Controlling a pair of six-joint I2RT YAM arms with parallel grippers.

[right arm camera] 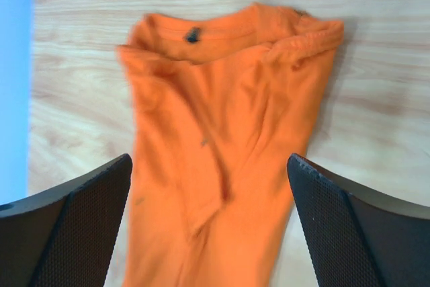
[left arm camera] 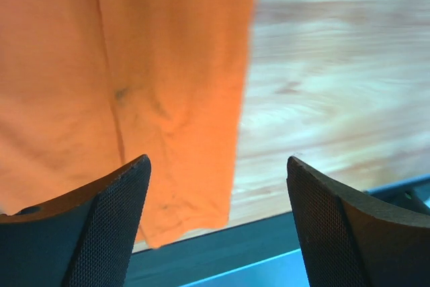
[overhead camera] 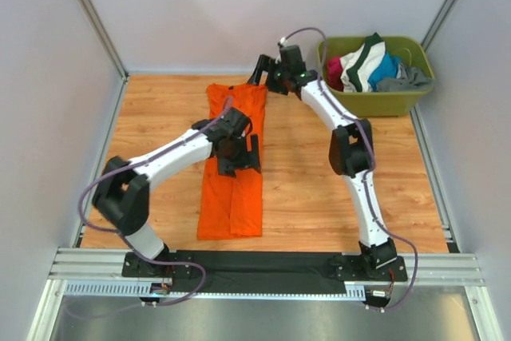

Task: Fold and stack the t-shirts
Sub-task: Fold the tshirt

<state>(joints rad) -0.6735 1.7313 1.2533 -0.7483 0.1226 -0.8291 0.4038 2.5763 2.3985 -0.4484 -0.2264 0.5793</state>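
Observation:
One bright orange t-shirt (overhead camera: 232,189) lies flat on the wooden table, folded lengthwise into a long narrow strip, with its collar at the far end. My left gripper (overhead camera: 238,160) hovers over the middle of the strip, open and empty. In the left wrist view, the shirt's hem end (left arm camera: 168,99) lies ahead of the left gripper (left arm camera: 218,226). My right gripper (overhead camera: 264,73) is open and empty at the far right corner of the shirt by the collar. The right wrist view shows the collar end (right arm camera: 228,119) with its dark tag between the right gripper's (right arm camera: 209,226) spread fingers.
An olive-green tub (overhead camera: 383,100) stands at the far right corner and holds several bunched garments (overhead camera: 369,68) in red, white, blue and grey. Grey walls enclose the table on three sides. A black strip and a metal rail (overhead camera: 263,265) run along the near edge.

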